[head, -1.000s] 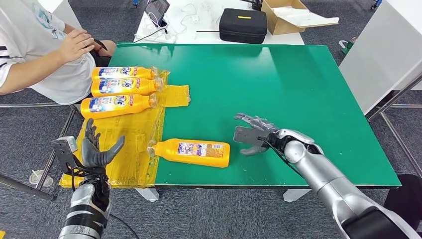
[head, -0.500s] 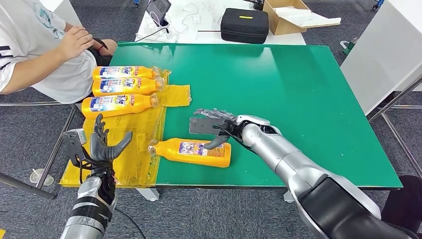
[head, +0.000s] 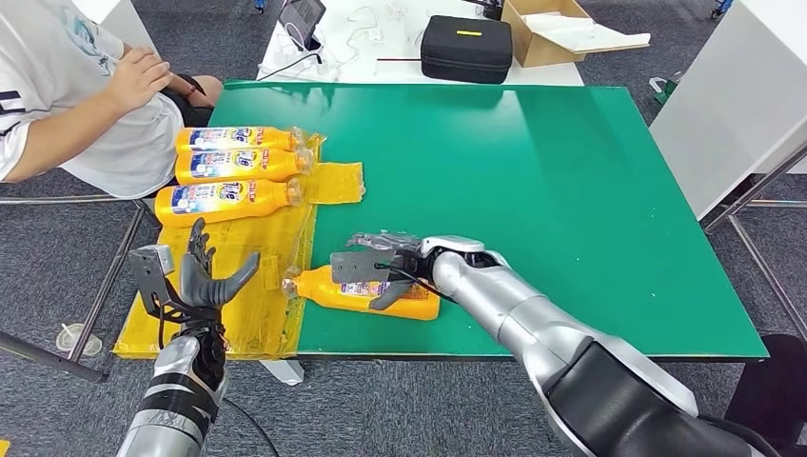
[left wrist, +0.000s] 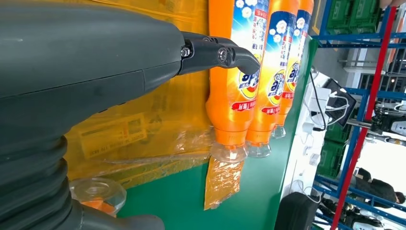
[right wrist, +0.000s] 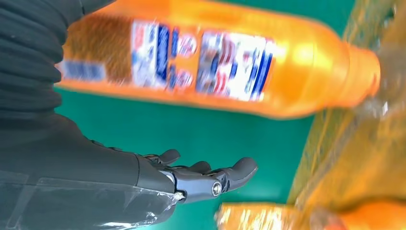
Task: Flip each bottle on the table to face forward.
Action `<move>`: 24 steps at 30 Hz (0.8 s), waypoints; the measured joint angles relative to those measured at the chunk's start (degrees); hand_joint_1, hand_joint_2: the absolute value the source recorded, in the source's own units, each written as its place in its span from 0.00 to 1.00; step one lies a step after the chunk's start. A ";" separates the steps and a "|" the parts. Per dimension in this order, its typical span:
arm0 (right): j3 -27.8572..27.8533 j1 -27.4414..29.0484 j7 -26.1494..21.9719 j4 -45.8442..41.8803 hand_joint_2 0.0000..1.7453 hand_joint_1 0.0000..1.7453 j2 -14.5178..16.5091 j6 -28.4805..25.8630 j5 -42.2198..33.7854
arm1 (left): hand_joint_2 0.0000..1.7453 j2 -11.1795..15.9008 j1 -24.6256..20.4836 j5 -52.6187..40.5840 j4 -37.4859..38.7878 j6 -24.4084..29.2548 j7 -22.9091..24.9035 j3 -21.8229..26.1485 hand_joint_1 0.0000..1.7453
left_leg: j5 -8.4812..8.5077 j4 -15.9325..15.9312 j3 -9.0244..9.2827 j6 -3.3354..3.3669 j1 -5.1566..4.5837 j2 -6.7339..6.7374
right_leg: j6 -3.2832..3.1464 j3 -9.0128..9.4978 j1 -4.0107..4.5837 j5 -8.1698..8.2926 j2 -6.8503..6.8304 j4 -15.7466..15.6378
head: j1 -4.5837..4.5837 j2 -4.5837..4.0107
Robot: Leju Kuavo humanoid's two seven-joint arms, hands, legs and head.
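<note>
An orange bottle (head: 366,290) lies on its side near the green table's (head: 571,190) front edge, back label up, its cap on the yellow plastic sheet (head: 257,276). My right hand (head: 381,267) hovers over this bottle (right wrist: 215,62) with fingers spread, the thumb on its near side; the right wrist view shows a gap of table between the fingers (right wrist: 210,179) and the bottle. Three more orange bottles (head: 233,167) lie side by side at the back left, front labels up (left wrist: 239,72). My left hand (head: 200,276) is raised open over the sheet's front part.
A person (head: 76,105) sits at the table's back left corner, hands close to the three bottles. A white table behind holds a black case (head: 464,48), a cardboard box (head: 552,29) and cables. A white cabinet (head: 733,95) stands to the right.
My right hand has swept left across the table from beside the bottle's base to above its middle. My left hand has risen a little and moved slightly right.
</note>
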 joint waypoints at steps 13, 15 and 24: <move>4.71 2.28 4.36 4.20 1.00 0.00 3.91 -2.79 3.91 | 1.00 -0.14 -0.54 0.07 1.11 0.25 0.26 -0.06 0.00 | 0.00 0.00 0.01 0.00 -0.01 0.00 | 0.00 0.00 0.00 0.00 0.00 0.00 | 0.00 0.00; 5.45 2.31 5.12 4.68 1.00 0.00 4.11 -3.34 4.67 | 1.00 -0.14 -0.54 0.09 1.17 0.33 0.31 -0.05 0.00 | 0.00 0.00 0.01 0.00 0.00 0.00 | 0.00 0.00 0.00 0.00 0.00 0.00 | 0.00 0.00; 6.96 2.31 6.18 5.78 1.00 0.00 4.34 -3.94 5.83 | 1.00 -0.14 -0.53 0.15 1.20 0.43 0.33 -0.03 0.00 | 0.00 0.00 0.01 0.00 -0.01 -0.01 | 0.00 0.02 -0.01 0.00 0.00 0.00 | 0.00 0.00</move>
